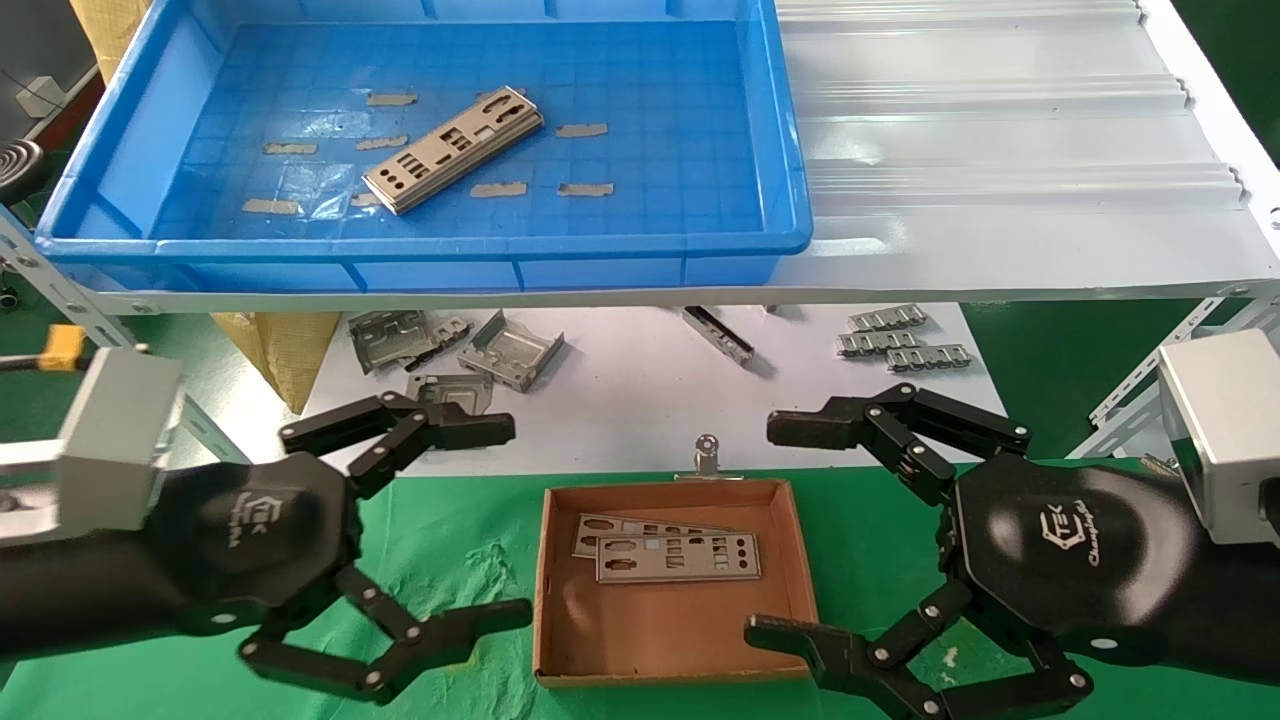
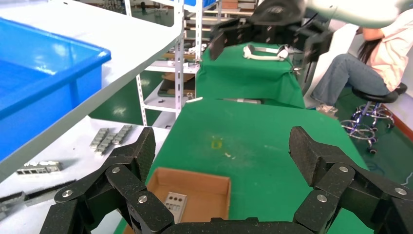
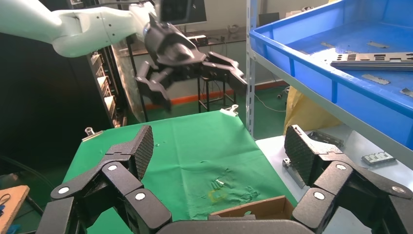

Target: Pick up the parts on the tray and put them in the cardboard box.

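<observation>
A stack of silver-grey punched plates [image 1: 455, 148] lies slantwise on the floor of the blue tray [image 1: 130, 170] on the upper shelf; it also shows in the right wrist view [image 3: 375, 60]. Two plates [image 1: 678, 556] lie in the brown cardboard box [image 1: 665, 650] on the green cloth; one plate's end shows in the left wrist view [image 2: 174, 204]. My left gripper [image 1: 500, 520] is open and empty, left of the box. My right gripper [image 1: 775, 530] is open and empty, right of the box. Both hover high above the green cloth, at about the tray's height.
Bent grey brackets [image 1: 510, 350] and small linked clip strips [image 1: 900, 345] lie on the white lower surface behind the box. A white corrugated sheet [image 1: 1000, 150] lies right of the tray. A binder clip [image 1: 707, 455] sits at the box's far wall.
</observation>
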You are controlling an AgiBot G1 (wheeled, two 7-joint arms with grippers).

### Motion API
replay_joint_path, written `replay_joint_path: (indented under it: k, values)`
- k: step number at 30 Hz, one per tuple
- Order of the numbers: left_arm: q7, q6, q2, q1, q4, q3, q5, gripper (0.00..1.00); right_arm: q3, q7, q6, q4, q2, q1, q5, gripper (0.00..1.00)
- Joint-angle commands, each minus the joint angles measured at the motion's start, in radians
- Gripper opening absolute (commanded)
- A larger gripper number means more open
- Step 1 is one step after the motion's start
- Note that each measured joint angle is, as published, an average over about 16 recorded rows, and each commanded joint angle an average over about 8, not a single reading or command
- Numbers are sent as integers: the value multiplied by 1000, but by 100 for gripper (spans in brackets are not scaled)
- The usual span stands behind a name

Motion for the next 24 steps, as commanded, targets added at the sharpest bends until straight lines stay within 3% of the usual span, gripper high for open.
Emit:
replay_joint_path:
  k: [1, 11, 24]
  values:
    - [-16, 7, -18, 11, -21, -17, -13, 100, 0, 0, 0, 0, 0, 0, 0, 100]
    - [-74, 34, -90, 56, -103, -81, -62, 100, 0, 0, 0, 0, 0, 0, 0, 100]
    - [-73, 34, -89, 56, -101, -79, -62, 100, 0, 0, 0, 0, 0, 0, 0, 100]
